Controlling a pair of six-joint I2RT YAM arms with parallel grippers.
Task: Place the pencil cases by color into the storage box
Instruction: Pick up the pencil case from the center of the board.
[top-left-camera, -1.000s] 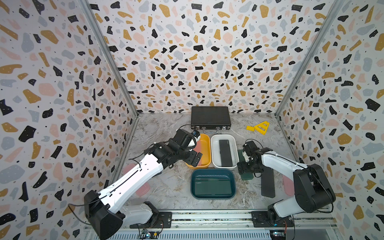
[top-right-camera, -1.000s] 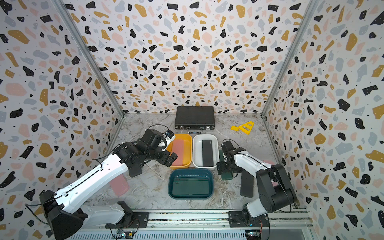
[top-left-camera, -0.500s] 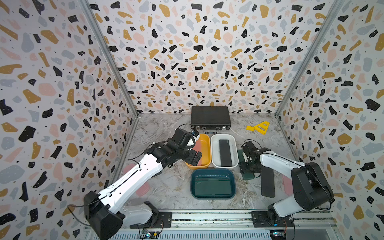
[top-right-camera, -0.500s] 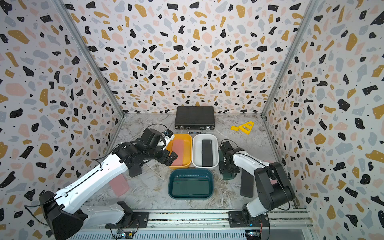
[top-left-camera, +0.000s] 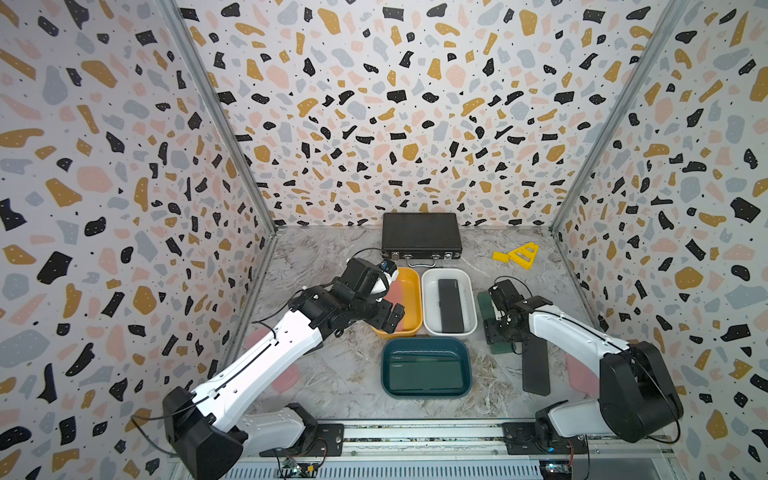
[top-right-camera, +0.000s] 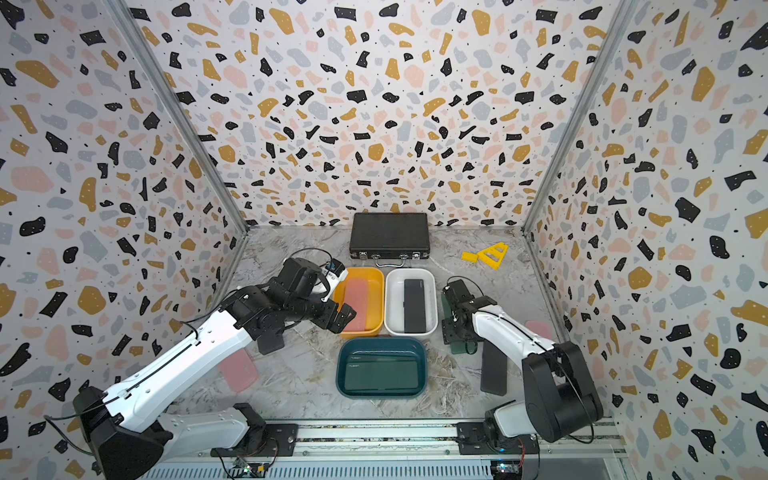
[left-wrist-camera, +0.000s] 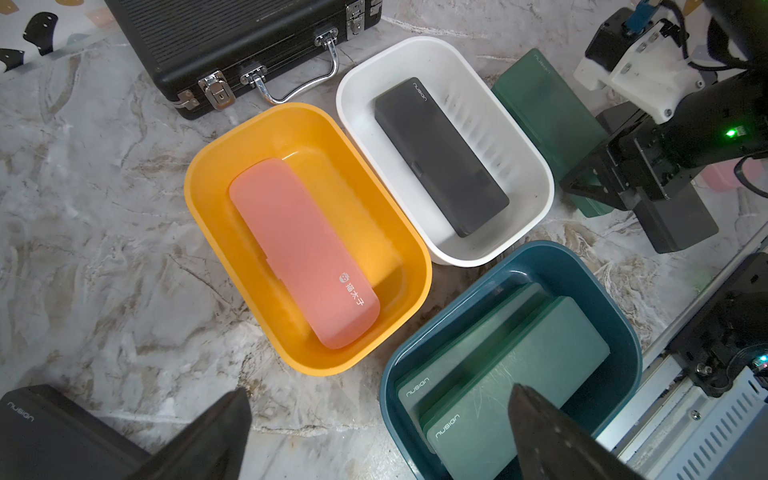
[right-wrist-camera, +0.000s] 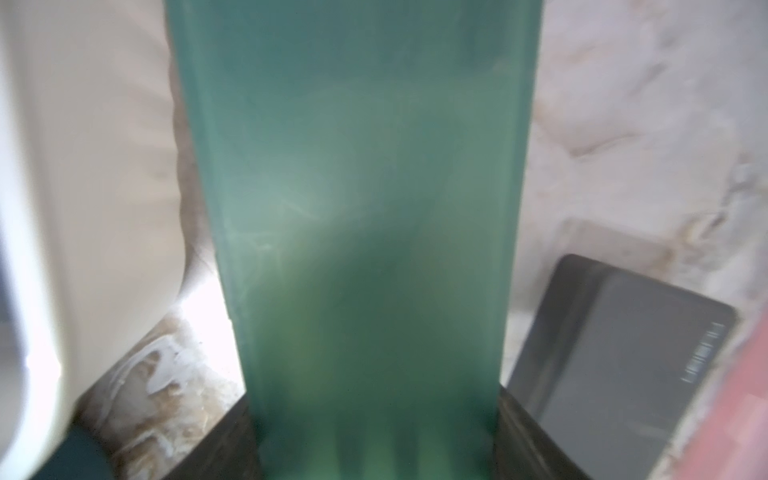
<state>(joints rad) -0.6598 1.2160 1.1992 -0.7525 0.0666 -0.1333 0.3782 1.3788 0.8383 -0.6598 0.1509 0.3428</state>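
Observation:
Three storage boxes stand together: a yellow one (top-left-camera: 409, 274) with a pink pencil case (left-wrist-camera: 303, 257), a white one (top-left-camera: 428, 291) with a black case (top-left-camera: 451, 305), and a teal one (top-left-camera: 428, 343) with two dark green cases (left-wrist-camera: 519, 374). Right of the white box lies another dark green case (right-wrist-camera: 353, 208) on the table, and my right gripper (top-left-camera: 503, 328) is shut on its sides. My left gripper (left-wrist-camera: 378, 395) hangs open and holds nothing, over the near edge of the yellow box (top-right-camera: 338, 318).
Loose cases lie on the table: a black one (top-left-camera: 536, 365) and a pink one (top-left-camera: 582, 372) at the right, a pink one (top-right-camera: 239, 370) and a black one (left-wrist-camera: 50, 432) under the left arm. A black briefcase (top-left-camera: 422, 235) and yellow pieces (top-left-camera: 517, 255) sit at the back.
My right gripper has closed on the dark green case beside the white box. The left arm has barely shifted.

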